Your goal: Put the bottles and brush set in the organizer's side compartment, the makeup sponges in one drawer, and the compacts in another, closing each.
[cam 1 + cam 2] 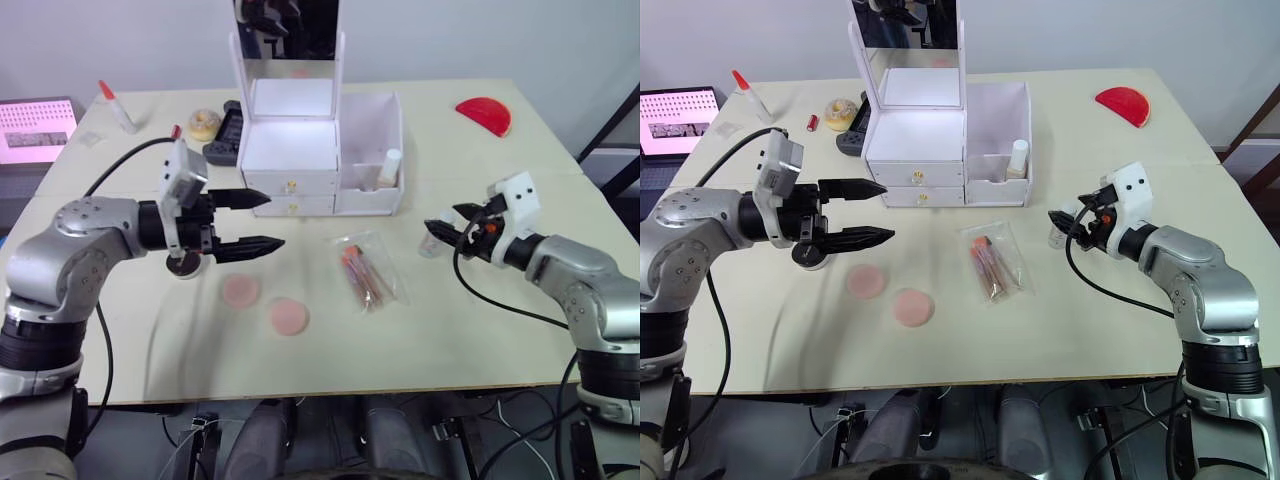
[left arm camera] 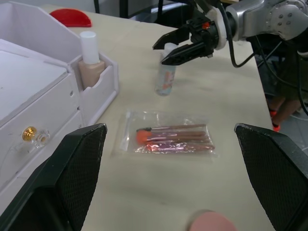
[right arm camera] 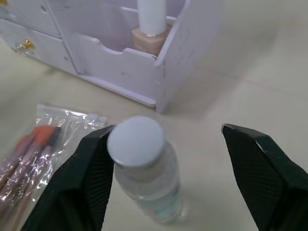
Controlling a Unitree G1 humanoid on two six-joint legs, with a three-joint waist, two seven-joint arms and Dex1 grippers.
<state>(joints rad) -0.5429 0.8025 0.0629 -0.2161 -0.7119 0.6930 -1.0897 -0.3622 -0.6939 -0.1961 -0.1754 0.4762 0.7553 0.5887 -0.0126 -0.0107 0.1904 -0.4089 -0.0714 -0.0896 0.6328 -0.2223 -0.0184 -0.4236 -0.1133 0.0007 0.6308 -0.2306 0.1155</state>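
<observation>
- Compact (image 1: 184, 264) mostly hidden behind left pincer (image 1: 262, 221), released, left of centre.
- Clear plastic bottle (image 3: 147, 168) stands between spread fingers of right pincer (image 3: 168, 168), right of centre.
- Glossy bagged brush set (image 1: 368, 272) and matte pink sponges (image 1: 265, 303) lie on worktop (image 1: 480, 330); white organizer (image 1: 320, 150) at upper centre.

Brush set (image 1: 368, 272) is laid before organizer (image 1: 300, 150); sponges (image 1: 265, 304) to its left, clear bottle (image 1: 434, 238) to its right.

Right hand (image 2: 169, 48) fingers spread around clear bottle (image 2: 165, 72); brush set (image 2: 171, 139) near organizer (image 2: 48, 103)
</observation>
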